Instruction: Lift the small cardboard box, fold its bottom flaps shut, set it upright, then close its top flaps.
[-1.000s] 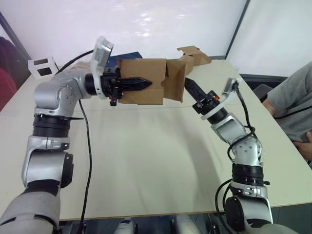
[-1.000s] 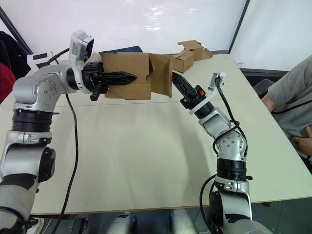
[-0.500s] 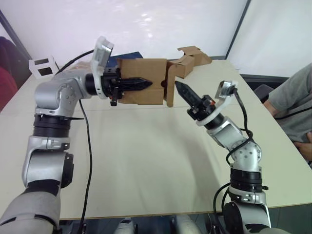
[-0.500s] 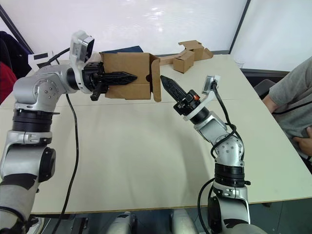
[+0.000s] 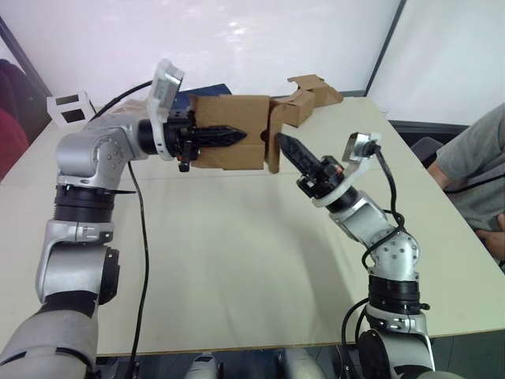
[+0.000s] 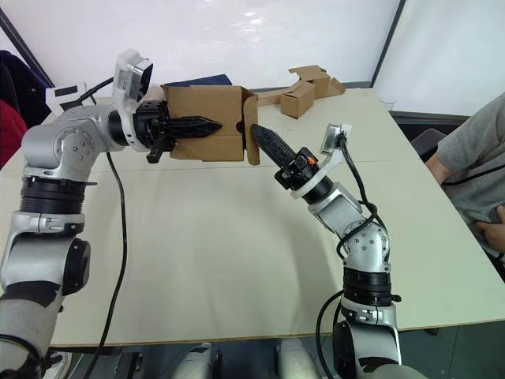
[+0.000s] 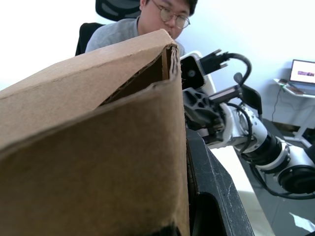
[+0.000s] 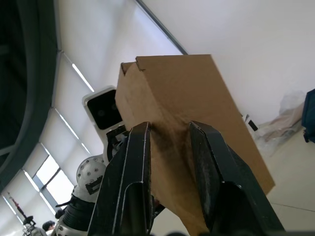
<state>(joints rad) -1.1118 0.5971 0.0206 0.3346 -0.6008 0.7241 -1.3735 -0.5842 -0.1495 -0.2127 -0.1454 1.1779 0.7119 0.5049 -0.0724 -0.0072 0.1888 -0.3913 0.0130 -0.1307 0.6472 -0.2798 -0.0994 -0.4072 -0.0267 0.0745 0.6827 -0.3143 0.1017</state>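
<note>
The small cardboard box (image 5: pixel 229 126) hangs on its side above the far half of the table. My left gripper (image 5: pixel 237 136) is shut on its near wall, with one black finger lying along the outside. A brown flap (image 5: pixel 274 146) at the box's right end stands nearly edge-on to me. My right gripper (image 5: pixel 284 144) points up and to the left, its tip right at that flap. In the right wrist view its fingers (image 8: pixel 135 162) stand slightly apart, with the box's end (image 8: pixel 187 98) just beyond them.
Another brown cardboard box with a long strip (image 5: pixel 312 88) lies at the table's far edge. A white box with black windows (image 5: pixel 67 106) sits at the far left. A dark blue thing (image 5: pixel 185 96) lies behind the held box. A person (image 5: pixel 481 166) sits at the right.
My right gripper has moved left toward the box's right end, and the flap there has swung from spread wide to nearly edge-on. The left arm and the box have stayed still.
</note>
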